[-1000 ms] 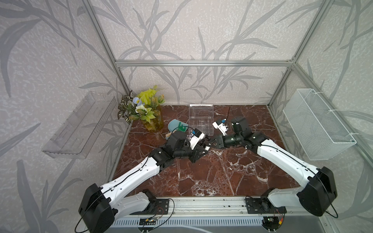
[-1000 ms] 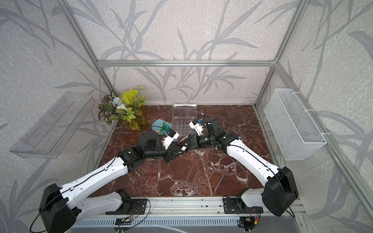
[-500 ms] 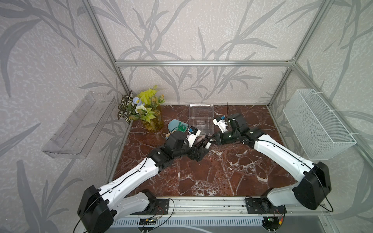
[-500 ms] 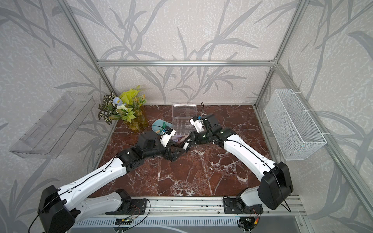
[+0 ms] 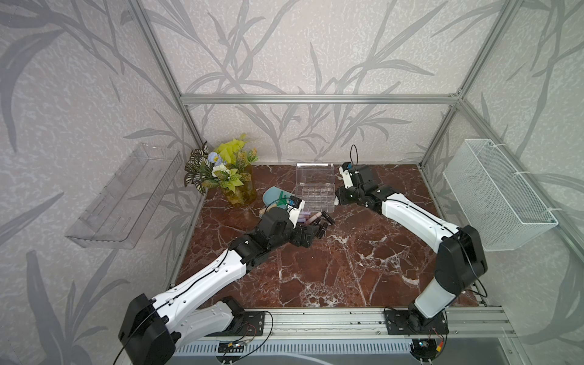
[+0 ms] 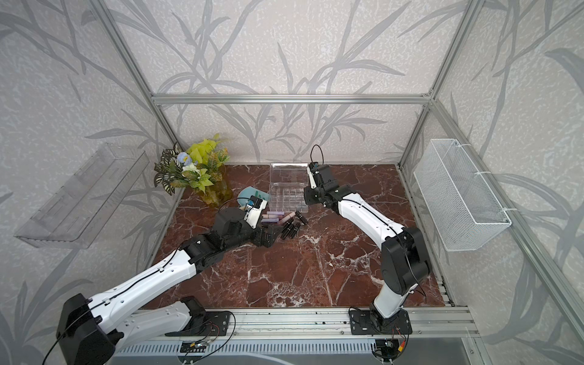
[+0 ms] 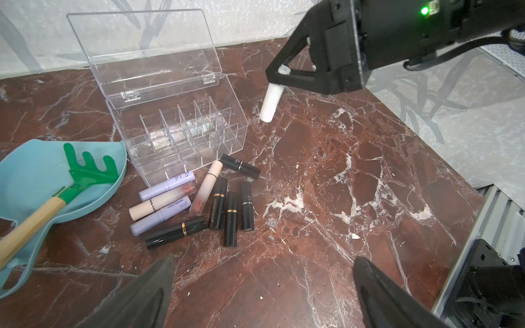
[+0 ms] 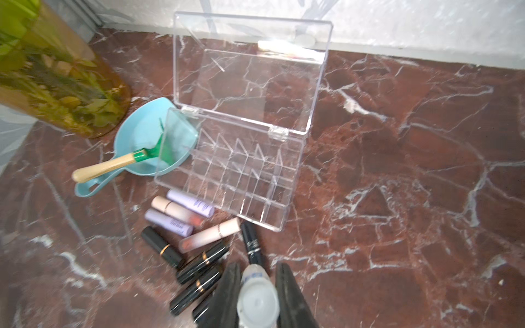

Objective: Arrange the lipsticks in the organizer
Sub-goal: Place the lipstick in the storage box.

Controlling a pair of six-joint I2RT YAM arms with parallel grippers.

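Note:
The clear organizer (image 7: 181, 136) stands with its lid up at the back of the table, its compartments empty; it also shows in both top views (image 5: 314, 192) (image 6: 289, 197). Several lipsticks (image 7: 199, 201), black, lilac and pale pink, lie in a heap on the table just in front of it (image 8: 187, 227). My right gripper (image 8: 257, 269) is shut on a white lipstick (image 7: 271, 103), which hangs from it above the table beside the organizer's right end. My left gripper (image 7: 264, 259) is open and empty over bare marble in front of the heap.
A teal scoop (image 7: 42, 170) holding a green toy rake (image 7: 85, 167) lies left of the organizer. A vase of plants (image 5: 227, 177) stands at the back left. A clear wall tray (image 5: 123, 196) and a white wire basket (image 5: 496, 192) hang on the side walls.
The two grippers were together over the heap. My left gripper opened and drew back; my right gripper moved back and to the right with the white lipstick.

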